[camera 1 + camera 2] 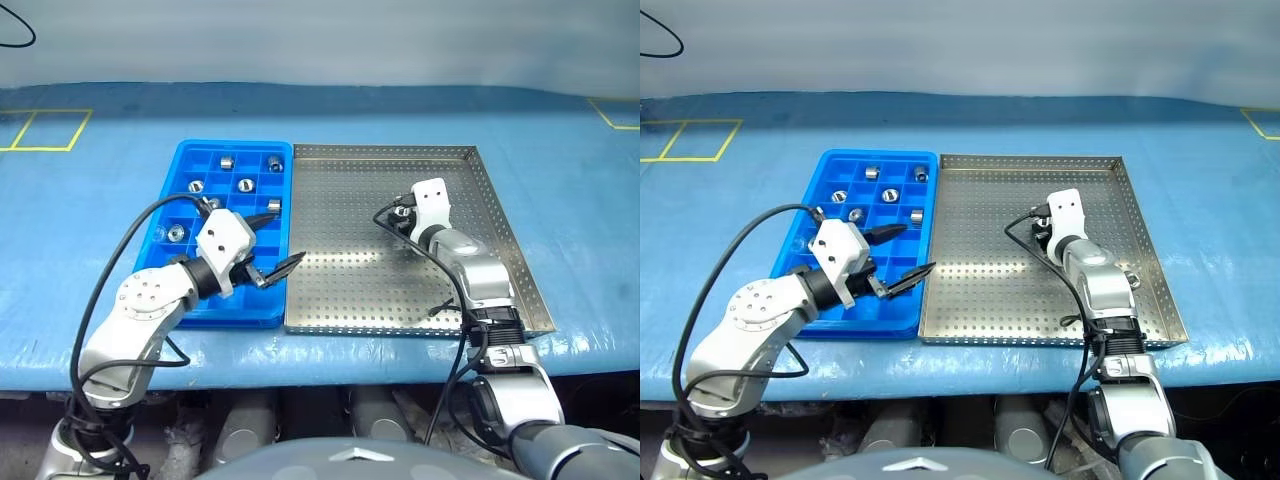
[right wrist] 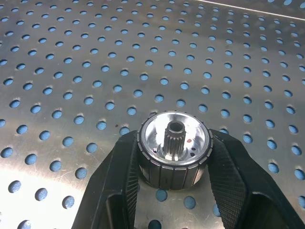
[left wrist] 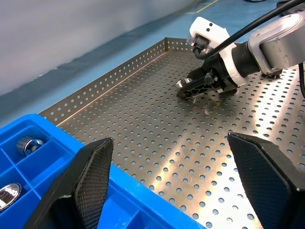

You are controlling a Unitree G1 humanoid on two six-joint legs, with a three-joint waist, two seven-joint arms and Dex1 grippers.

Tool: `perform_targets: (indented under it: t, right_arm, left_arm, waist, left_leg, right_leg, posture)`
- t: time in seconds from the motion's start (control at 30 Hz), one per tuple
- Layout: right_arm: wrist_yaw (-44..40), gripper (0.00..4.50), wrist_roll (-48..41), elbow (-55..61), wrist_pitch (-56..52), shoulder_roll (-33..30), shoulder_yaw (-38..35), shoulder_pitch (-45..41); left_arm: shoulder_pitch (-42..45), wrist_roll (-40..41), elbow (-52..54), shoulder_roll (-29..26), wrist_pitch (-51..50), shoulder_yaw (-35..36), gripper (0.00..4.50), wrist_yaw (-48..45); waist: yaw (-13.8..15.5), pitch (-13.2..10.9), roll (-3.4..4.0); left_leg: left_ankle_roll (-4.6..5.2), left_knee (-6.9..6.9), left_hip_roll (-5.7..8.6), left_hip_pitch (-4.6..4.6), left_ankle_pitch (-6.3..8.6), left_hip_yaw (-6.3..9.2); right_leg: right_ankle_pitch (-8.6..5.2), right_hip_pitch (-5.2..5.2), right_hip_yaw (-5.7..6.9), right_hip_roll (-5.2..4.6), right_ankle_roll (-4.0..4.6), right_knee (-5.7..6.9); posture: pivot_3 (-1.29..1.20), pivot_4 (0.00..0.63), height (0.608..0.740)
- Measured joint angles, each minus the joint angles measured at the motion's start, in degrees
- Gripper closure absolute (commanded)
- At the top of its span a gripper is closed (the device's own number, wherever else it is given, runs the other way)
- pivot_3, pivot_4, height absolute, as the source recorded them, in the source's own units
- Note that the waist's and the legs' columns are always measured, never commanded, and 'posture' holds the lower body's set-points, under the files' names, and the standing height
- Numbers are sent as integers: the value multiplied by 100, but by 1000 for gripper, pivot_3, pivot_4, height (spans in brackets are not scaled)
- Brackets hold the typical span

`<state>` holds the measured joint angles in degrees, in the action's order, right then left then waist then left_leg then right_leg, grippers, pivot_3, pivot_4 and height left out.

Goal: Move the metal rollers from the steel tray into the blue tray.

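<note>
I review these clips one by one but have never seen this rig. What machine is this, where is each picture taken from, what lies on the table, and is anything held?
This is a two-armed humanoid robot. Two pictures come from cameras on its head, looking down over its arms; the other two come from cameras on each wrist. On the blue table cover lie a perforated steel tray and, on its left, a blue tray of small compartments, several already holding metal rollers. The right end effector, down on the steel tray, is shut on one roller. The left end effector hangs open and empty over the blue tray's near right corner.
</note>
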<state>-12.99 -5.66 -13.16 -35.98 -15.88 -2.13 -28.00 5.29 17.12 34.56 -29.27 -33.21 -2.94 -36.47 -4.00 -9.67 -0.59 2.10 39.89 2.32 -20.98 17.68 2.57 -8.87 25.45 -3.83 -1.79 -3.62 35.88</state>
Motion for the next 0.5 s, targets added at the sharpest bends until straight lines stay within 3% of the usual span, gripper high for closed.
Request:
perform_targets:
  t: [0.23, 0.5]
  right_arm:
    - [-436, 2751, -73, 401, 158, 68, 170, 3]
    - [-1472, 2751, -280, 1203, 878, 143, 844, 18]
  left_arm:
    - [-293, 350, 149, -82, -132, 293, 305, 25]
    - [-1211, 584, 810, -398, -412, 1247, 305, 274]
  waist:
    - [-8, -1, 1]
    - [57, -2, -1]
  left_leg:
    - [0, -11, -4, -1, 0, 2]
    - [-5, -32, -5, 4, -1, 12]
  right_leg:
    - [-1, 3, 0, 4, 0, -7]
    - [-8, 5, 10, 1, 12, -10]
  posture:
    - [-23, 150, 740]
    - [37, 150, 740]
